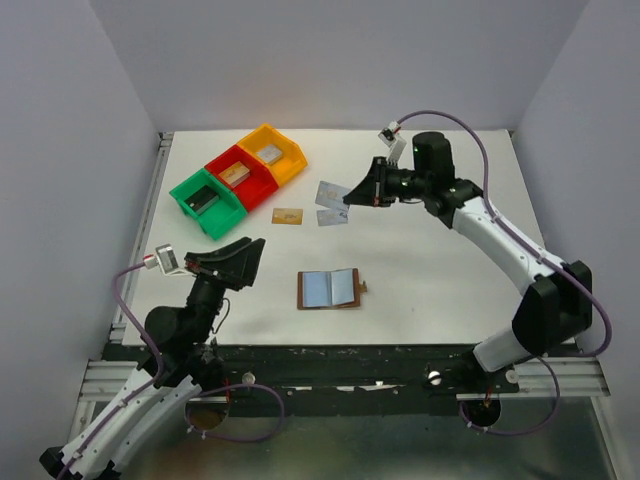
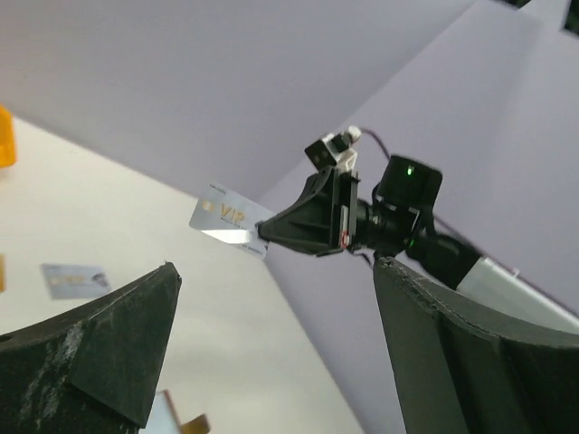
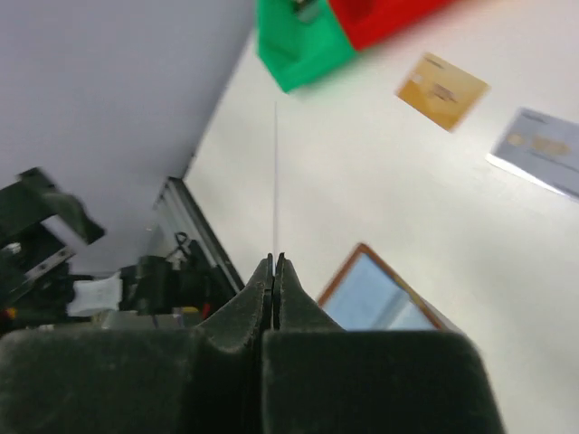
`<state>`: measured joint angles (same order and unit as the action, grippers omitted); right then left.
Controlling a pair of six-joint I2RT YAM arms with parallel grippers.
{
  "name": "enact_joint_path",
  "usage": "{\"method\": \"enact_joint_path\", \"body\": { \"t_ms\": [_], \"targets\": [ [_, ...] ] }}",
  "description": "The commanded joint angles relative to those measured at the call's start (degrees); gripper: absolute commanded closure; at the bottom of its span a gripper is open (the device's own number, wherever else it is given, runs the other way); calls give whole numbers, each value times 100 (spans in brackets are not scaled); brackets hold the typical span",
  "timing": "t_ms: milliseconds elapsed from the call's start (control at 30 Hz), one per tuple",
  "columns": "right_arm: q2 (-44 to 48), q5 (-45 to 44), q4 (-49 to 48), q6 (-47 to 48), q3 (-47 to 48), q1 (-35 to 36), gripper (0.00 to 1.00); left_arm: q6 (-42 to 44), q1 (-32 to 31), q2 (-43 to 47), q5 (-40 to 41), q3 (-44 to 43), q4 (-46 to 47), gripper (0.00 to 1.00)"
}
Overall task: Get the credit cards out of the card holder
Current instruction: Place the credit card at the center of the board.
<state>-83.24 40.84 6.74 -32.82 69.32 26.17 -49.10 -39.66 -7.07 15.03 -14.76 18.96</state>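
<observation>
Bright even light, soft shadows, blurred wrist foregrounds

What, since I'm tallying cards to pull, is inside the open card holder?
The card holder lies open, showing light-blue inner faces and no card clearly sticking out. Whatever sits flat within its pockets is covered, so I cannot tell.

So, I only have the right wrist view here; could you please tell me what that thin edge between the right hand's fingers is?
Observer: The right hand is shut on a silvery card printed VIP, held off the table.
Operator: Thank you. What is the left hand doing?
Observer: The left hand is open and empty, to the left of the card holder.
Operator: And is there a bin past the red bin?
Observer: Yes, a yellow bin, with a block inside.
</observation>
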Motion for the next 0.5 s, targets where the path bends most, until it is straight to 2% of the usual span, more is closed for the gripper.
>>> {"method": "enact_joint_path", "body": {
  "t_ms": [0,100,233,467],
  "targets": [
    [-1218,-551,2936,1479,906,-253,100,358,37,-530,-103,-456,-2246,1],
    [-2088,-218,3385,1716,1565,-341,100,348,37,-1146,-464,-842,-2686,1],
    [-2933,-357,3817,1989,2243,-350,100,515,46,-1674,-1105,-1037,-2687,1],
    [-3856,46,4001,2095,2805,-403,100,393,46,-1719,-1650,-563,-2134,1]
  ]
}}
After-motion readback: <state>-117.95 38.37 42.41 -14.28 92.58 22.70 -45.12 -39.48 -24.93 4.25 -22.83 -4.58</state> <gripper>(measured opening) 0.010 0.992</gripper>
